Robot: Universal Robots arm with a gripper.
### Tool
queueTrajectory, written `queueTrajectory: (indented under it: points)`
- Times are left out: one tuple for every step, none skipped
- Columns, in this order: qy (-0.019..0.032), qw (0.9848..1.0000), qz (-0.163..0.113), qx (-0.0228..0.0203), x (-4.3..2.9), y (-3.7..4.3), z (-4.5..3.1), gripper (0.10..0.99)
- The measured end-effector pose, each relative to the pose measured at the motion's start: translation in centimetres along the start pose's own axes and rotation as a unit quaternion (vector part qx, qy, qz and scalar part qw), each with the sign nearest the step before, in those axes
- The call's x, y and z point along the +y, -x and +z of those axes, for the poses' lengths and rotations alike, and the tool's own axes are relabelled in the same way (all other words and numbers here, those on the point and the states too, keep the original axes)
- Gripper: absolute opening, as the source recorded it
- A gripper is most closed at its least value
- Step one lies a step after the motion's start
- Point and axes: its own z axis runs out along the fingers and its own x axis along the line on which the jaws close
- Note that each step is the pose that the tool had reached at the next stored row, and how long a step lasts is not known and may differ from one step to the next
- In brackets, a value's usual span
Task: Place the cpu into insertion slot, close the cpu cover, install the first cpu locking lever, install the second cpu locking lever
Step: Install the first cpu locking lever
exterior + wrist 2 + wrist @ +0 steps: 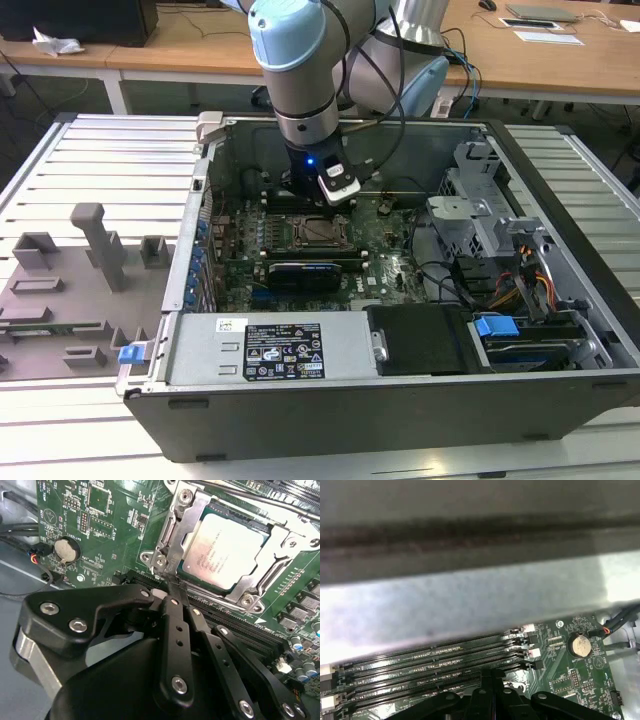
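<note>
Cpu: the cpu (223, 555) is sitting flat in the slot (260, 527), silver top facing up; in the exterior view it is lying mid-board inside the open case (560, 215).
Cover: the cover (186, 527) is lying down around the chip, its window framing the metal top.
Lever: a thin wire lever (250, 501) is running along the far side of the socket; whether it is latched I cannot tell.
Claw: the claw (172, 592) is pressed together with nothing between its fingers, its tip hovering just beside the cover's corner tab (159, 560); contact is unclear.
Board: the memory slots (435, 667) are lying under the claw in the first wrist view, with the coin battery (67, 550) off to one side.
Handling: the chip is looking light, stiff and smooth, and the pins beneath are probably fragile, so it is best taken by its edges; the cover is thin sheet metal, best pushed at its tab.
</note>
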Motion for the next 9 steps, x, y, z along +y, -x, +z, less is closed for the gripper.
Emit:
queueTrajectory:
  points:
    - [-0.0007, 1.0000, 0.000, -0.0002, 0.05, 0.05, -0.18, 0.106]
    - [-0.0030, 1.0000, -0.001, -0.0006, 0.10, 0.10, -0.43, 0.106]
    - [-0.0109, 0.9999, -0.003, -0.0020, 0.14, 0.13, -0.56, 0.106]
    - [-0.0165, 0.9999, -0.004, -0.0028, 0.15, 0.14, -0.64, 0.106]
    - [-0.0243, 0.9997, -0.006, -0.0041, 0.18, 0.17, -0.76, 0.106]
    - [-0.0310, 0.9995, -0.008, -0.0053, 0.21, 0.19, -0.89, 0.106]
    - [-0.0369, 0.9993, -0.009, -0.0062, 0.26, 0.23, -1.09, 0.106]
    - [-0.0412, 0.9991, -0.010, -0.0069, 0.30, 0.27, -1.27, 0.106]
    - [-0.0453, 0.9989, -0.011, -0.0075, 0.35, 0.32, -1.48, 0.106]
